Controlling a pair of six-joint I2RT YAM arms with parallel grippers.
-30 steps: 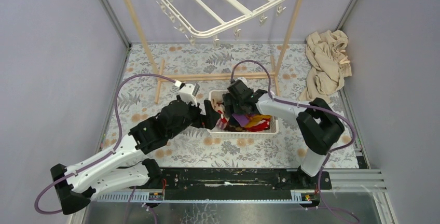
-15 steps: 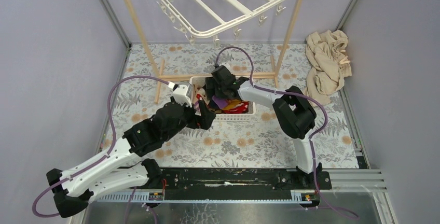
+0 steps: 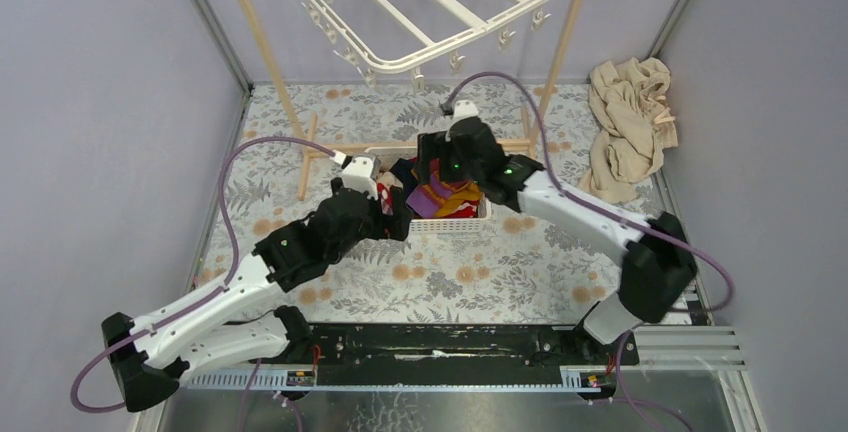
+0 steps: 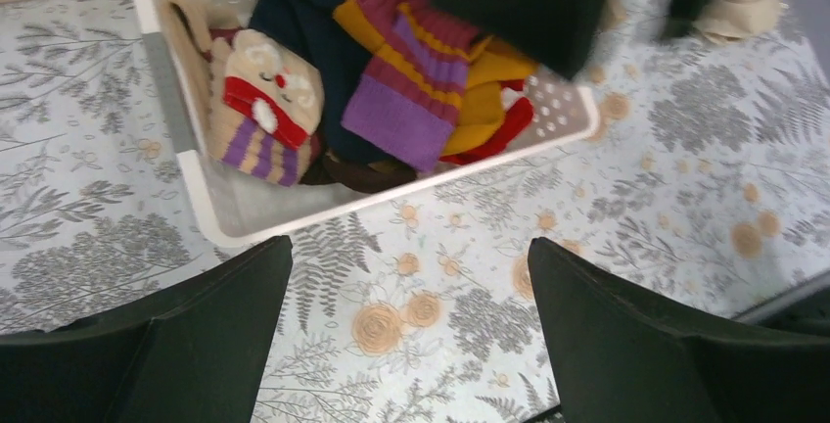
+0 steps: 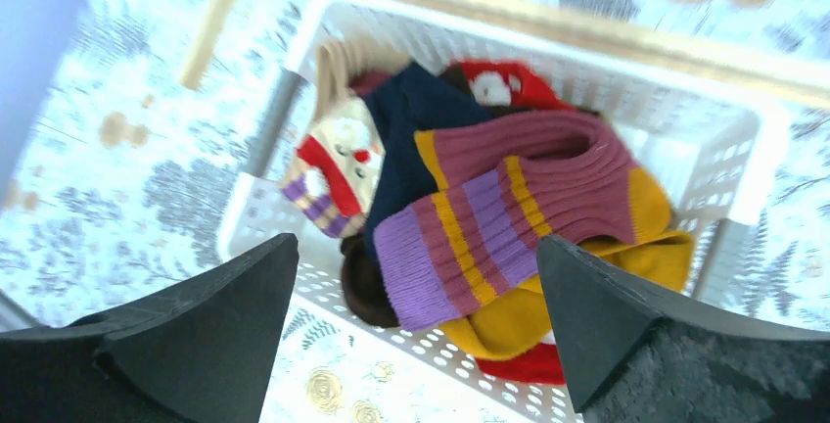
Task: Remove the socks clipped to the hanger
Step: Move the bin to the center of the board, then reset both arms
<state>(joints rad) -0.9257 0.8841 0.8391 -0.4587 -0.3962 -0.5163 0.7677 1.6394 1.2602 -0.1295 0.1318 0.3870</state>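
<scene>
Bare floral-patterned tabletop (image 3: 480, 277) lies between the near edge and a white perforated plastic basket (image 3: 455, 222) at mid-table, heaped to its rim with colourful socks (image 3: 445, 197). A wooden pole frame (image 3: 262, 47) bars the far side, a white plastic drying hanger (image 3: 457, 42) overhead; a crumpled beige cloth (image 3: 628, 127) fills the far right corner.

Between my black right fingers (image 5: 196, 345) I see a striped sock (image 5: 470, 237), purple, mustard and maroon, beside a navy sock (image 5: 411, 139) and a cream-and-red sock (image 5: 338, 164). White basket (image 5: 773, 149); tablecloth (image 5: 127, 80) grey-ferned with tan flowers.
</scene>
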